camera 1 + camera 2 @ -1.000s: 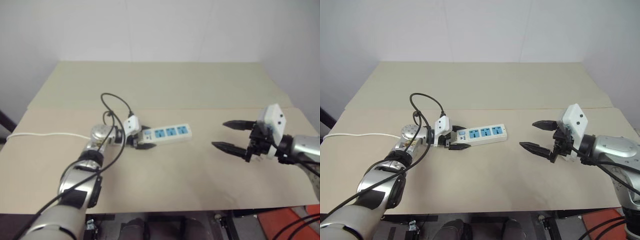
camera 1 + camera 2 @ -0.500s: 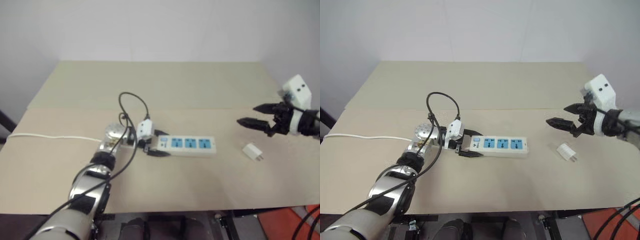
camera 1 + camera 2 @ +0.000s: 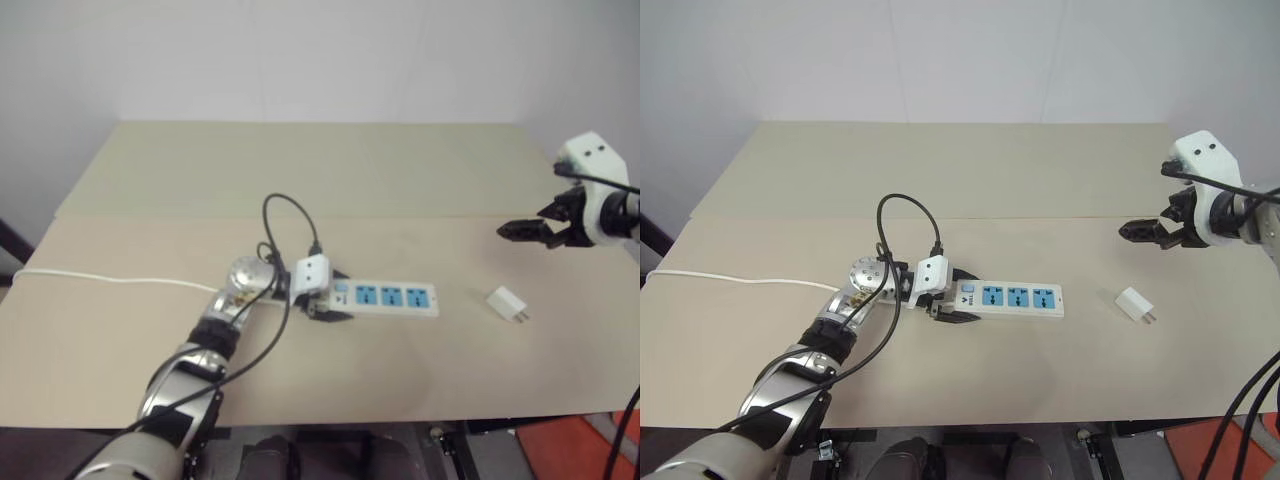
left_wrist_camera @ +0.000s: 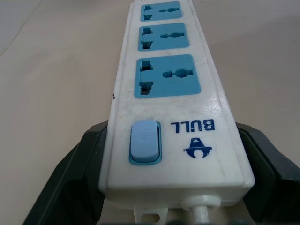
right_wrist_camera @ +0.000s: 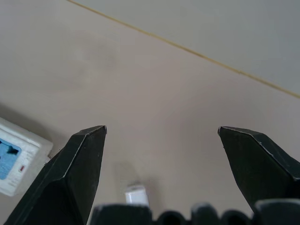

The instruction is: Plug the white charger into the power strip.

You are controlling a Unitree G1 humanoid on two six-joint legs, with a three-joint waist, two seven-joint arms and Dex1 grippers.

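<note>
Dragged rightward toward the table's middle, the power strip point(image 3: 1012, 297) is clamped at its switch end by the left gripper point(image 3: 948, 295). Nearer the right edge, the white charger point(image 3: 1134, 304) lies free: light, rigid, best pinched across its flat sides. Beyond it, the right gripper point(image 3: 1147, 231) is held raised, wide open, empty.

Plastic parts on a matt, smooth beige table

The power strip point(image 4: 168, 117) looks like smooth white plastic with a light gloss and some small dark marks; its three socket faces and the switch point(image 4: 144, 147) are blue plastic, more matt; the white charger point(image 3: 1133, 304) looks like smooth white plastic; the fingers of the left gripper point(image 3: 950, 297) and the right gripper point(image 5: 161, 136) are black, matt, like hard plastic; the table point(image 3: 970, 170) is pale beige, matt and even; the cord point(image 3: 110, 277) has a thin, smooth white cover.
</note>
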